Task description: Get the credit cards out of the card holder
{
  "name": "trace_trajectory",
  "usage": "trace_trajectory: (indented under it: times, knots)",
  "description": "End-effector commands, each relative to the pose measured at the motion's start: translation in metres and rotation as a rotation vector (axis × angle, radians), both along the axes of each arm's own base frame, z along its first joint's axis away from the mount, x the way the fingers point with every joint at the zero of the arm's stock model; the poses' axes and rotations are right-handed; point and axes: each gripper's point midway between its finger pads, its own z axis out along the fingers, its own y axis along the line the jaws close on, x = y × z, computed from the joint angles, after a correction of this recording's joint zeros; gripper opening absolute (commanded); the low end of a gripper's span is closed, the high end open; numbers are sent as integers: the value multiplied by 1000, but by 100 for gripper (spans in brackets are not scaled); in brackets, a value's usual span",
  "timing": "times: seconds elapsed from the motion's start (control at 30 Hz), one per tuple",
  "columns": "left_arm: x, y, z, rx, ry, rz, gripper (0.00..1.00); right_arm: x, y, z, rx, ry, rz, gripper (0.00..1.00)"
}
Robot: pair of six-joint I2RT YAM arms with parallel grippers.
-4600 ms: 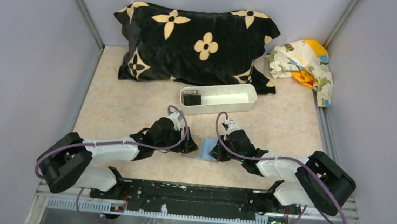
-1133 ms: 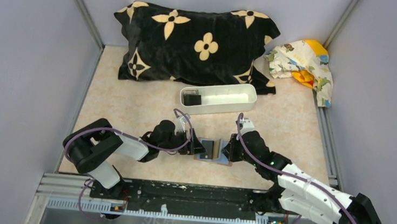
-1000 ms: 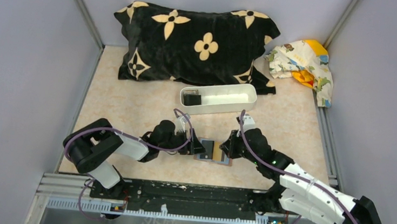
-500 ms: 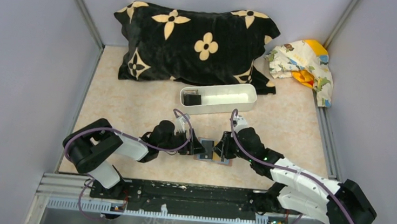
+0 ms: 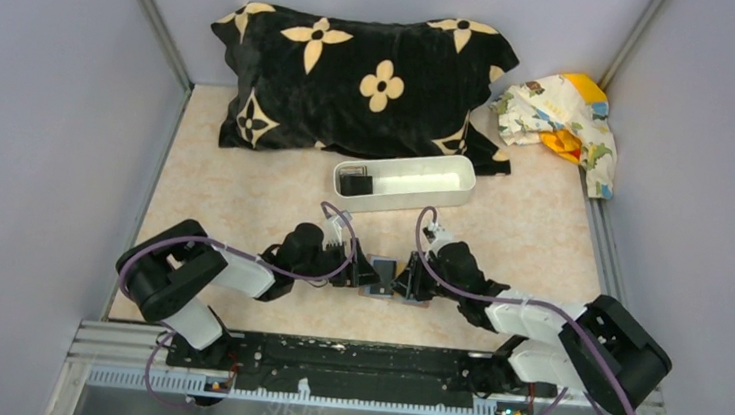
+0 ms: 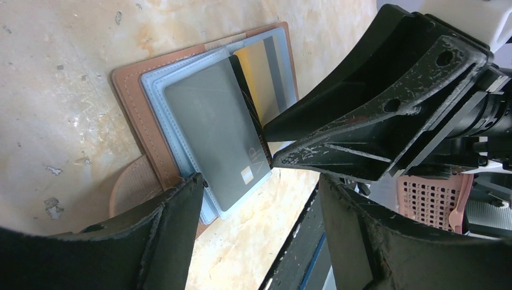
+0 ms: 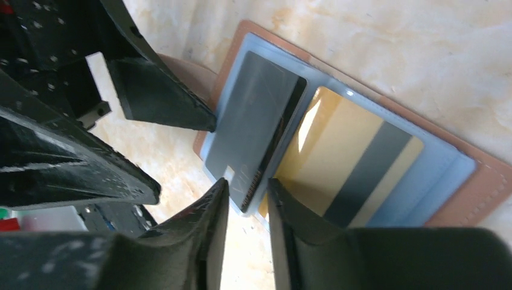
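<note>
The card holder (image 5: 383, 287) lies open on the table between my two grippers, brown rim (image 6: 130, 103) outside and light blue inside (image 7: 447, 175). A dark grey credit card (image 6: 208, 130) (image 7: 253, 130) sits partly out of its left pocket. A tan-yellow card with a dark stripe (image 7: 338, 163) (image 6: 256, 75) lies in the right pocket. My left gripper (image 6: 261, 181) (image 5: 363, 270) is open, one fingertip (image 6: 192, 184) on the holder's edge. My right gripper (image 7: 249, 184) (image 5: 405, 279) stands slightly open, its tips on either side of the grey card's protruding corner.
A long white tray (image 5: 446, 179) stands behind the grippers with a dark card (image 5: 354, 181) in its left end. A black pillow with cream flowers (image 5: 361, 66) lies at the back. A crumpled patterned cloth (image 5: 562, 114) sits at the back right.
My right gripper was shut and a little to the right; it has moved left across the card holder and opened around the grey card's corner. The left arm has moved a little to the right and is now still.
</note>
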Motion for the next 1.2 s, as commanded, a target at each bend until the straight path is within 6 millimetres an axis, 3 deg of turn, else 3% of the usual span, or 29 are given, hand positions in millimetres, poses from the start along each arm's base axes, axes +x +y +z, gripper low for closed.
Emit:
trace_trajectory:
  times: [0.0, 0.13, 0.5, 0.8, 1.17]
  knots:
    - [-2, -1, 4, -9, -15, -14, 76, 11, 18, 24, 119, -81, 23, 34]
    - [-4, -1, 3, -6, -8, -18, 75, 12, 17, 20, 130, -79, 25, 39]
    - [-2, 0, 3, 7, -3, -10, 75, 9, 20, 5, 169, -47, 43, 39]
    - [-2, 0, 0, 15, 4, -5, 75, 5, 29, 23, 260, -57, 71, 20]
    - [-2, -4, 1, 1, 20, -11, 75, 4, 23, 37, 244, -82, 57, 0]
